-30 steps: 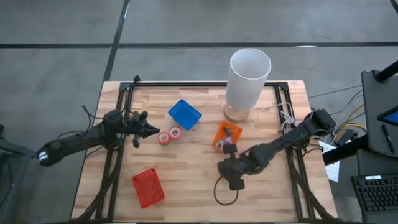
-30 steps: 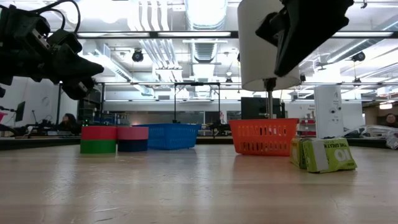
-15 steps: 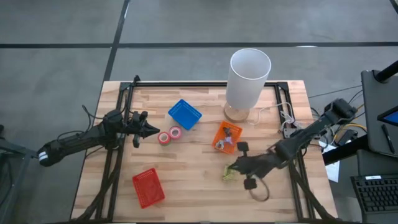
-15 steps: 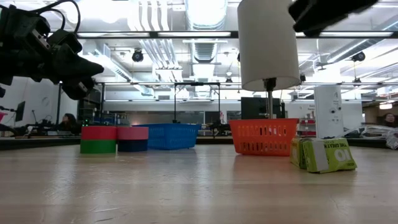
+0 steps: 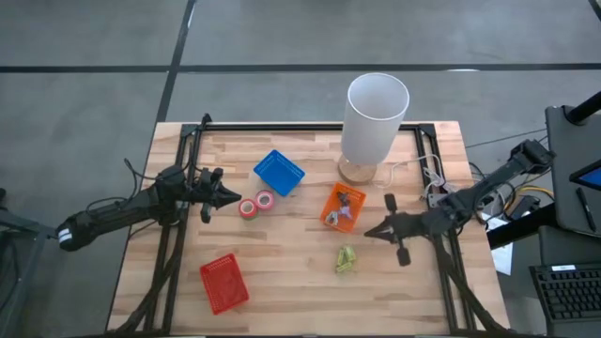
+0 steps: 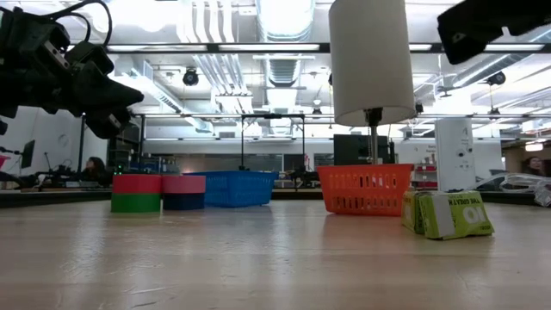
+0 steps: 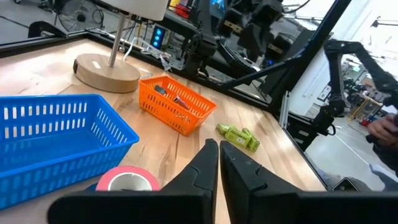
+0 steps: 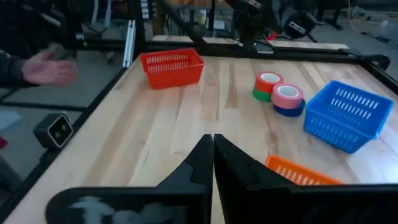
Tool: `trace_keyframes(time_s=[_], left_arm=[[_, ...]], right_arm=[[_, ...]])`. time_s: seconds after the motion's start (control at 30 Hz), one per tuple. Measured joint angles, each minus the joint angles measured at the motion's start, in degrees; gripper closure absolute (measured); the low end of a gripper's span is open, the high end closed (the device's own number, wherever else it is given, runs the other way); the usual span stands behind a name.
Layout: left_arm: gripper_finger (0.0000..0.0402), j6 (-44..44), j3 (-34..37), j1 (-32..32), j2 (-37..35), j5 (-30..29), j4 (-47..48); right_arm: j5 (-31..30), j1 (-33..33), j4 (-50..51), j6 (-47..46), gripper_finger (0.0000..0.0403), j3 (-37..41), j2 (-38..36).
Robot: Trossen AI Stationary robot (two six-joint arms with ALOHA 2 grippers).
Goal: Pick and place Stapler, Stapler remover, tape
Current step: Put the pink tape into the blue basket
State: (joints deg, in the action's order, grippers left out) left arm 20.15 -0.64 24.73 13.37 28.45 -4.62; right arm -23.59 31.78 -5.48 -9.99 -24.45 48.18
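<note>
Four tape rolls lie flat in two stacks side by side on the table: a red one on a green one [image 5: 248, 208] [image 8: 268, 84] and a pink one [image 5: 266, 200] [image 8: 287, 98] [image 7: 127, 180] on a blue one. A small green printed item [image 5: 346, 259] [image 6: 446, 214] [image 7: 238, 135] lies flat on the table, near the orange basket [image 5: 342, 207], which has small things in it. My left gripper [image 5: 234, 198] [image 7: 217, 152] hovers shut, just left of the rolls. My right gripper [image 5: 366, 232] [image 8: 211, 146] is shut, raised right of the green item and touching nothing.
A blue basket [image 5: 279, 173] sits beyond the rolls, and a red basket [image 5: 223, 282] is near the table's near-left part. A white lamp [image 5: 376, 117] stands at the far side on a round wooden base. A person's hand [image 8: 46, 68] shows beyond the table's edge.
My right gripper has drawn back from over the green item toward the table's right edge and risen. The green item, covered by the arm a second ago, now lies in plain view on the table. The left arm has kept still.
</note>
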Motion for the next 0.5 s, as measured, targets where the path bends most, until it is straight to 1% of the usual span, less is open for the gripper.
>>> trace_keyframes(time_s=[0.1, 0.17, 0.27, 0.37, 0.5], left_arm=[[0.0383, 0.9, 0.0, 0.0, 0.0, 0.0, -0.8], [0.0383, 4.6, 0.0, 0.0, 0.0, 0.0, -3.5], [0.0381, 8.7, 0.0, 0.0, 0.0, 0.0, -4.5], [0.0381, 12.7, 0.0, 0.0, -0.1, -0.5, -6.1], [0.0383, 13.0, 0.0, 0.0, 0.0, -1.1, -6.4]], right_arm=[[0.0, -0.1, -0.2, -0.2, 0.0394, 2.4, -4.0], [0.0, -0.1, -0.4, 0.4, 0.0394, 4.3, -6.4], [0.7, -0.1, -3.1, 1.8, 0.0394, 7.1, -9.4], [1.4, -0.8, -3.7, 3.1, 0.0394, 9.9, -12.6], [2.3, -4.0, -3.6, 1.7, 0.0394, 13.9, -16.9]])
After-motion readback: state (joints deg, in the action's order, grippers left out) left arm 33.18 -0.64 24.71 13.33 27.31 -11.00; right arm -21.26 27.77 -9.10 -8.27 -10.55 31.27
